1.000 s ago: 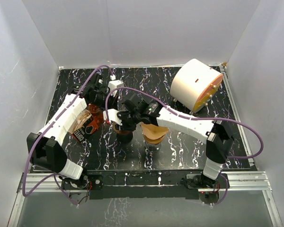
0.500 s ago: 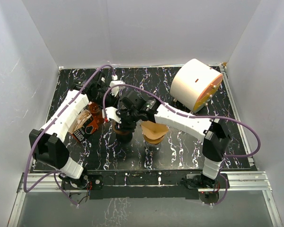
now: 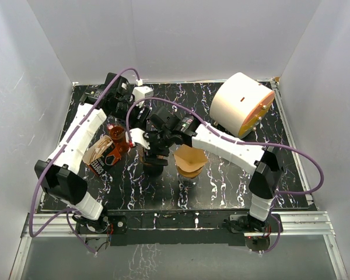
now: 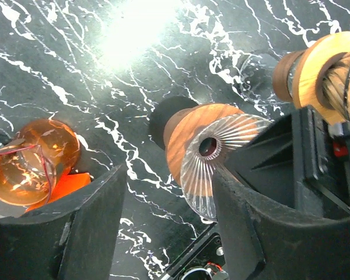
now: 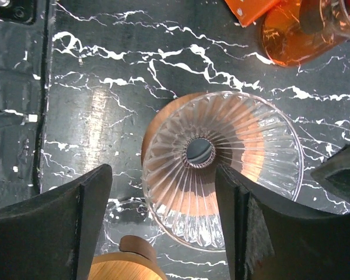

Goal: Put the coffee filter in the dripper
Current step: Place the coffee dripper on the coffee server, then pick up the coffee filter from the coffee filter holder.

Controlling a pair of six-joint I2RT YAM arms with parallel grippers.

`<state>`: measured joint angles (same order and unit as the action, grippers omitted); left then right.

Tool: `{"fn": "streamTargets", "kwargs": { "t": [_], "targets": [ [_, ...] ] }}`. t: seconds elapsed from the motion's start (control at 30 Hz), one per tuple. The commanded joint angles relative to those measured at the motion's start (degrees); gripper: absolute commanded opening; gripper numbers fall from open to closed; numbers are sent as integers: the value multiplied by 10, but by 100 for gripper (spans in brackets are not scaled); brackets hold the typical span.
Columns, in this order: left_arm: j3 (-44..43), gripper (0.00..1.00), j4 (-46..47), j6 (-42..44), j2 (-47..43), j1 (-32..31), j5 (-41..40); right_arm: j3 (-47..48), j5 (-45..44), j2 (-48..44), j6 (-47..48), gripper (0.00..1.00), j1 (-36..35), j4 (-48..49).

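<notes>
The brown paper coffee filter [image 3: 189, 158] sits as an open cone in a dripper with a wooden collar [image 4: 324, 55] at the table's middle, and neither gripper touches it. To its left stands a second dripper [image 5: 221, 169] of clear ribbed glass on a wooden collar, with nothing inside. My right gripper [image 5: 163, 175] hangs open right above that dripper [image 3: 153, 163]. My left gripper [image 4: 169, 175] is open too, further back left, looking across at the glass dripper [image 4: 213, 154] and empty.
An orange glass carafe [image 3: 102, 150] beside an orange box stands at the left, close under the left arm. A large white round container [image 3: 242, 105] lies on its side at the back right. White walls surround the black marbled table [image 3: 233, 186].
Both grippers have opened from nearly shut. The left arm has risen a little. The right gripper has risen slightly over the glass dripper. The filter stays in its dripper.
</notes>
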<state>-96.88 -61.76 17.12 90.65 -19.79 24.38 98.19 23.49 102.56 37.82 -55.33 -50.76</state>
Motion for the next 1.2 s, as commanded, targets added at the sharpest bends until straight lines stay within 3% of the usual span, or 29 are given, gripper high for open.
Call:
{"fn": "streamTargets", "kwargs": {
  "t": [0.0,0.37,0.67,0.97,1.17],
  "targets": [
    [-13,59,-12,2,-36,-2,-41,47,30,-38,2,70,2,0],
    [36,57,-26,9,-105,62,-136,65,43,-105,-30,70,15,-3],
    [127,43,-32,73,-156,159,-141,-8,144,-178,-65,70,119,34],
    [164,32,-13,116,-125,218,-115,-86,173,-264,-96,70,207,80],
    [152,28,-6,128,-81,224,-103,-120,193,-299,-107,70,243,93]
  ]
}}
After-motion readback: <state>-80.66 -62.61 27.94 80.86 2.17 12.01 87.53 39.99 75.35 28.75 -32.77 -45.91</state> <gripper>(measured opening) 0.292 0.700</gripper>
